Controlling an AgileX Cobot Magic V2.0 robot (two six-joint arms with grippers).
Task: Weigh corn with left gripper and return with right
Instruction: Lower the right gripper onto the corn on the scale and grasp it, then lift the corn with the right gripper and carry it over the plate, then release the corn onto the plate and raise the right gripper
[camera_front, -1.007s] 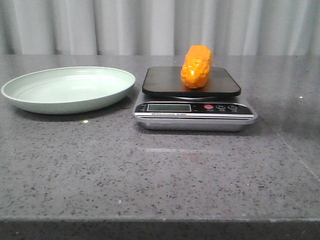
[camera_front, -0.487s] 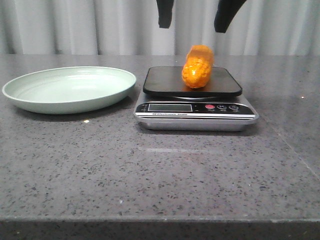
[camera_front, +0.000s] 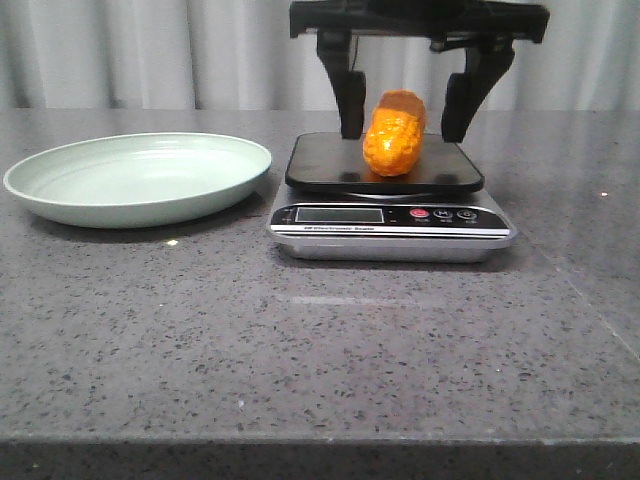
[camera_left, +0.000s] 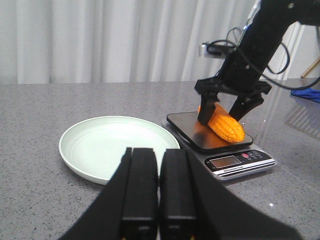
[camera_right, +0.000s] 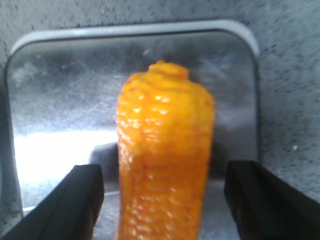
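Corn (camera_front: 393, 135) on scale (camera_front: 390, 215), right end effector (camera_front: 404, 115) released astride it, left end effector (camera_left: 159, 192) clenched.

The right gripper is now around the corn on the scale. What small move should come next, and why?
Probably close the fingers. The right gripper is open and straddles the corn, which lies on the scale; one finger shows on each side with gaps, so nothing grips yet. The plate is bare, and the left gripper is shut, away from the scale.
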